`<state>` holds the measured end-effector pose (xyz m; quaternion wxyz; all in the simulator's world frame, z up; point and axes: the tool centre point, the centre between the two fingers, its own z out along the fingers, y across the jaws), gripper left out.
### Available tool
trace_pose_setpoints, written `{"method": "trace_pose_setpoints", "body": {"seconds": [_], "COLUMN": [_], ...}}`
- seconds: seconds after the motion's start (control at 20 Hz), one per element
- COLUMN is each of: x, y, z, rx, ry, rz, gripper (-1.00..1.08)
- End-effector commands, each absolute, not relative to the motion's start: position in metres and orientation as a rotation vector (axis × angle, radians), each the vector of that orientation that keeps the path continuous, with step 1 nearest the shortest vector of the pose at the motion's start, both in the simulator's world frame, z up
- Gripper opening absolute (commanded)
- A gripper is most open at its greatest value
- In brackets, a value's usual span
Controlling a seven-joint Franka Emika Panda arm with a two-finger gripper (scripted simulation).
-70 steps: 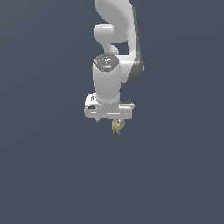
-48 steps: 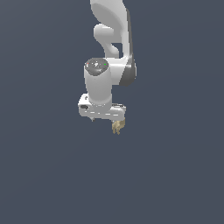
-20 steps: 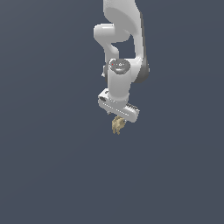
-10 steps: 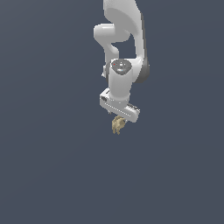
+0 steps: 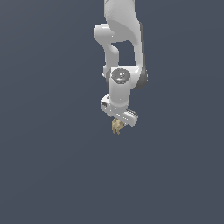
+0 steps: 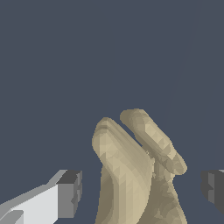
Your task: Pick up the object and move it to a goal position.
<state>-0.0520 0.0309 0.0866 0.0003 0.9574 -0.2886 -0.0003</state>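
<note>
The object (image 5: pixel 117 127) is a tiny tan lump with short prongs, directly under the white gripper block in the exterior view. In the wrist view the object (image 6: pixel 131 175) fills the lower middle, with two rounded prongs pointing away. My gripper (image 5: pixel 117 124) is open, with one jaw on each side of the object. In the wrist view the gripper (image 6: pixel 142 189) straddles it, and a narrow gap shows between each dark fingertip (image 6: pixel 70 192) and the lump. Whether the object rests on a surface cannot be told.
The white arm (image 5: pixel 122 39) comes down from the top of the exterior view. Everything around it is a plain dark grey-blue background with no edges or other objects in sight.
The wrist has turned, so the gripper block now sits slanted instead of level. In the last half second the block came down slightly over the object, which has stayed in place.
</note>
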Motion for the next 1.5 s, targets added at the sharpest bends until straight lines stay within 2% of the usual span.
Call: {"method": "trace_pose_setpoints", "body": {"seconds": [0.0, 0.2, 0.25, 0.95, 1.45], "x": [-0.052, -0.051, -0.051, -0.054, -0.087], "y": [0.031, 0.031, 0.031, 0.035, 0.087], "z": [0.078, 0.074, 0.074, 0.077, 0.100], "rx": [3.007, 3.007, 3.007, 3.007, 3.007], "ry": [-0.907, -0.908, -0.908, -0.910, -0.909], "rz": [0.000, 0.000, 0.000, 0.002, 0.001], "gripper": [1.00, 1.00, -1.00, -1.00, -1.00]}}
